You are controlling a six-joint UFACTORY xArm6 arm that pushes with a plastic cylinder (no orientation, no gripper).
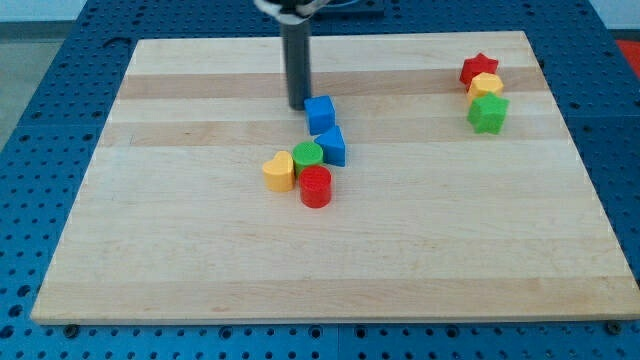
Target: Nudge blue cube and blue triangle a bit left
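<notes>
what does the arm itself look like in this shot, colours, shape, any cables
Only the lower part shows. It ends in a straight, dark grey to black round rod, plain and smooth, with no markings I can make out. My tip is its blunt lower end, just left of the blue cube. At the view's top edge the rod joins a pale mount with thin dark cables or loops around it, mostly cropped. No pincer is fitted.

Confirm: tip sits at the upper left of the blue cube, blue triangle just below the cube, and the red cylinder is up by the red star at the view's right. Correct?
One error. The red cylinder is not by the red star; the camera view shows it mid-board, below the green cylinder and beside the yellow heart. The rest holds: my tip sits at the blue cube's upper left, with the blue triangle just below the cube.
</notes>
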